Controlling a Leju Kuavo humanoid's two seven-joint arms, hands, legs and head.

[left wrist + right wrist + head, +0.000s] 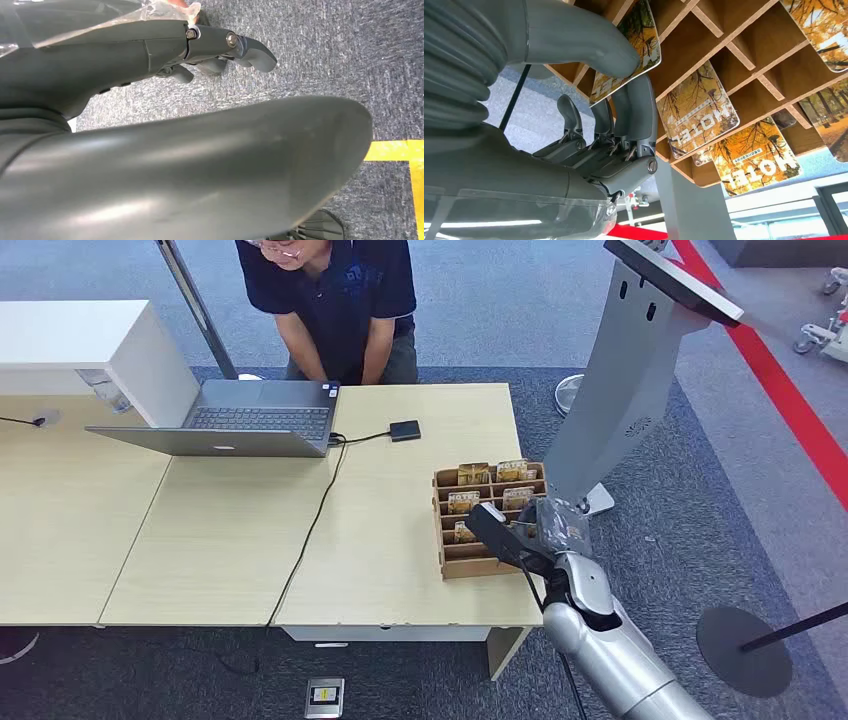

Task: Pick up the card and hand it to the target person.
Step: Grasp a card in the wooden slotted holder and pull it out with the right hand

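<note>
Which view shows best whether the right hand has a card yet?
Right wrist view: thumb and fingers flank a card at the rack. Head view shows the right hand over the rack, contact hidden. Left wrist view shows floor.

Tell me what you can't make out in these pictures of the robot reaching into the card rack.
- Right hand, head view: its own dark wrist part covers the fingers.
- Card, right wrist view: thumb and fingers flank it; contact unclear.
- Card rack, head view: the arm covers its right side, and card print is too small to read.
- Left hand, left wrist view: a large grey curved part covers much of the floor.
- Person, head view: cut off by the top edge.
</note>
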